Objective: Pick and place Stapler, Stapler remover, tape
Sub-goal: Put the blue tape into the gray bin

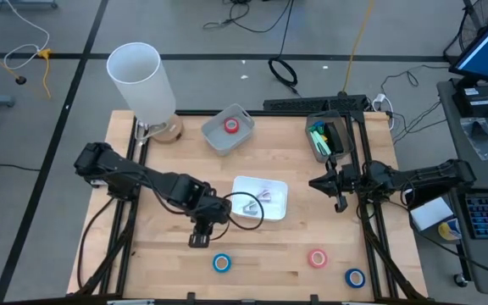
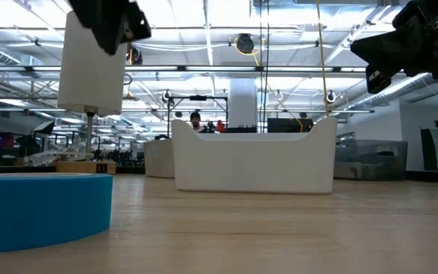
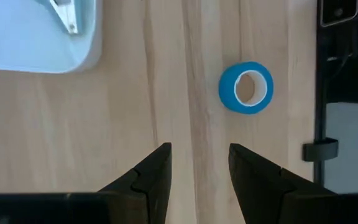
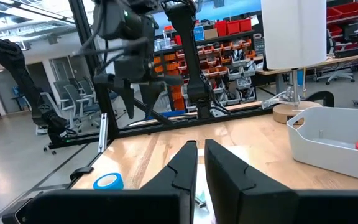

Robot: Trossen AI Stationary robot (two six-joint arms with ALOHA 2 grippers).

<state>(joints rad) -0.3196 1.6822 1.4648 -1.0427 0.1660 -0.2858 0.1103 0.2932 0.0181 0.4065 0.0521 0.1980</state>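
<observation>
Left hand [image 1: 200, 240], fingers parted and holding nothing, poised above bare bench [image 1: 261, 254] just beside the near-left corner of the white tray [image 1: 261, 199]; in the left wrist view its two dark fingers [image 3: 151, 177] frame plain wood, with one blue tape roll [image 3: 246, 88] lying flat a little beyond them. Right hand [image 1: 339, 202], fingers closed together and empty, held at the bench's right edge, well apart from the tape. Tape rolls counted in the high view: four, two blue and two red. The blue roll [image 1: 221, 263] nearest the left hand lies at the front of the bench; a red roll [image 1: 317, 257] lies to its right; a second blue roll [image 1: 356, 277] lies at the front right corner; the second red roll [image 1: 231, 126] rests inside a grey bin [image 1: 214, 135] at the back. Containers counted: three, namely the white tray, the grey bin, and a dark bin [image 1: 339, 135] at the back right holding green items too small to identify. One white lamp [image 1: 142, 80] stands at the back left corner. The white tray holds small metallic objects that cannot be made out. In the low view the tray's wall [image 2: 253, 164] hides its contents, and a blue roll [image 2: 40, 209] is cut off at the left edge.
</observation>
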